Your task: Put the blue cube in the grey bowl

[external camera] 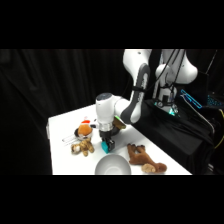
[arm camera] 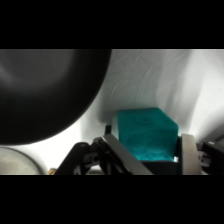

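The grey bowl (external camera: pixel 113 165) sat nearest the side camera, at the table's front edge, with the gripper (external camera: pixel 107 145) poised just beyond it at about 11 o'clock. Between the two fingers (arm camera: pixel 125 155) sat the blue cube (arm camera: pixel 146 134), the jaws still wide open and only starting to close, as the wrist view showed; whether the cube rested on the white table (external camera: pixel 62 125) or hung just clear of it could not be told. A brown plush toy (external camera: pixel 142 157) lay at 3 o'clock from the gripper, close beside the bowl's right rim. Two more soft toys stood at 9 o'clock, one tan (external camera: pixel 82 147) and, behind it, one orange and white (external camera: pixel 86 129). In the wrist view the grey bowl (arm camera: pixel 45 90), looking dark, filled the frame at 10 o'clock from the cube.
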Tool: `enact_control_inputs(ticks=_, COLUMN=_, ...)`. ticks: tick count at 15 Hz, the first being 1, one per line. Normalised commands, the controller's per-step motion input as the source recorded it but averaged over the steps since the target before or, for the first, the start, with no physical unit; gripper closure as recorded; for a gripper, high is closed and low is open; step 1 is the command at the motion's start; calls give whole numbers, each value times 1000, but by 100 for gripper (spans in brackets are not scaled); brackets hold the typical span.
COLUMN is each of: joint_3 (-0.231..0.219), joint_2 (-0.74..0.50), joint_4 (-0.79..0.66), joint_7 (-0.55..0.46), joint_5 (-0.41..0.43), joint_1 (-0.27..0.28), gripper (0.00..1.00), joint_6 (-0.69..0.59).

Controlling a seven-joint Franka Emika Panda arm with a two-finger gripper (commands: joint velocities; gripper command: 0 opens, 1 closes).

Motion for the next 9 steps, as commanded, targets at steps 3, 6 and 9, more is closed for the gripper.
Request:
enact_control_inputs(ticks=3, joint_3=-26, joint_2=17, joint_4=45, joint_7=106, joint_5=-90, joint_1=52, gripper=66, joint_6=116)
enact_control_inputs(ticks=6, joint_3=-111, joint_2=-117, joint_4=-10, joint_7=197, joint_5=-139, joint_1=134, gripper=70, joint_6=-55)
enact_control_inputs(ticks=9, joint_3=-159, joint_2=-296, joint_4=-28, joint_7=268, joint_5=-175, joint_1=187, gripper=73, joint_6=-378)
